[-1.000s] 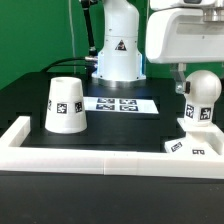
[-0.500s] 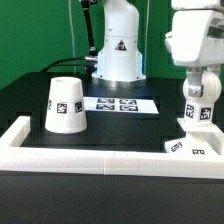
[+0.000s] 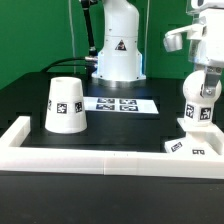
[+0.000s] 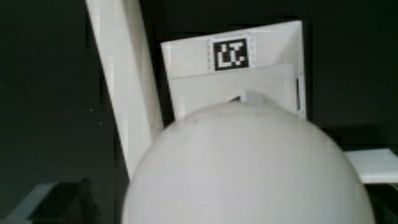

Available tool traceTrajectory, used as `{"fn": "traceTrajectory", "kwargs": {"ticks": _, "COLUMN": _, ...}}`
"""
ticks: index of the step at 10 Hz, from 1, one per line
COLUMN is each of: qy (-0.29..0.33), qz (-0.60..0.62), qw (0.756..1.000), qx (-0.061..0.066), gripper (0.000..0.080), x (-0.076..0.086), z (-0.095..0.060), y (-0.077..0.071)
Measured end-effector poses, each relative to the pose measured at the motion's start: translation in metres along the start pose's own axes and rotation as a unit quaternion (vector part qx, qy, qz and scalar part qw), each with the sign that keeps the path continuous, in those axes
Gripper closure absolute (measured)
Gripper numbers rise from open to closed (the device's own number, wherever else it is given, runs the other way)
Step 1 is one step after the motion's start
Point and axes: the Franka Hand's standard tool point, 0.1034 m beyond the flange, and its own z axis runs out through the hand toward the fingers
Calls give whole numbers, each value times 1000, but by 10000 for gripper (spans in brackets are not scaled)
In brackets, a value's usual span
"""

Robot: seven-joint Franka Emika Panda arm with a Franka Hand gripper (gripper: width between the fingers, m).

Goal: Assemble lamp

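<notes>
The exterior view sits low in front of the worktop [image 3: 30, 100]. It looks slightly down across the white border rail [image 3: 60, 160] toward the arm's pedestal [image 3: 118, 55], which stands well behind the bulb piece [image 3: 201, 95], and it is far enough off to take in most of the worktop. The wrist view hangs very close above the bulb piece [image 4: 231, 165], facing down along it, with the square base [image 4: 231, 60] just beyond. Both views share the bulb piece and the square base [image 3: 192, 147].
</notes>
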Motion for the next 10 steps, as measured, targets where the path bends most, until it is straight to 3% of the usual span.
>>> {"fn": "traceTrajectory", "kwargs": {"ticks": 2, "qy": 0, "qz": 7, "qw": 1000, "qx": -1, "gripper": 101, "x": -1, "z": 0, "y": 0}}
{"fn": "traceTrajectory", "kwargs": {"ticks": 3, "qy": 0, "qz": 7, "qw": 1000, "qx": 0, "gripper": 197, "x": -1, "z": 0, "y": 0}}
{"fn": "traceTrajectory", "kwargs": {"ticks": 6, "qy": -1, "qz": 9, "qw": 1000, "qx": 0, "gripper": 224, "x": -3, "z": 0, "y": 1}}
{"fn": "traceTrajectory", "kwargs": {"ticks": 8, "qy": 1, "qz": 48, "qw": 999, "qx": -6, "gripper": 224, "x": -10, "z": 1, "y": 3}}
{"fn": "traceTrajectory", "kwargs": {"ticks": 10, "qy": 6, "qz": 184, "qw": 983, "qx": -9, "gripper": 224, "x": -11, "z": 1, "y": 4}}
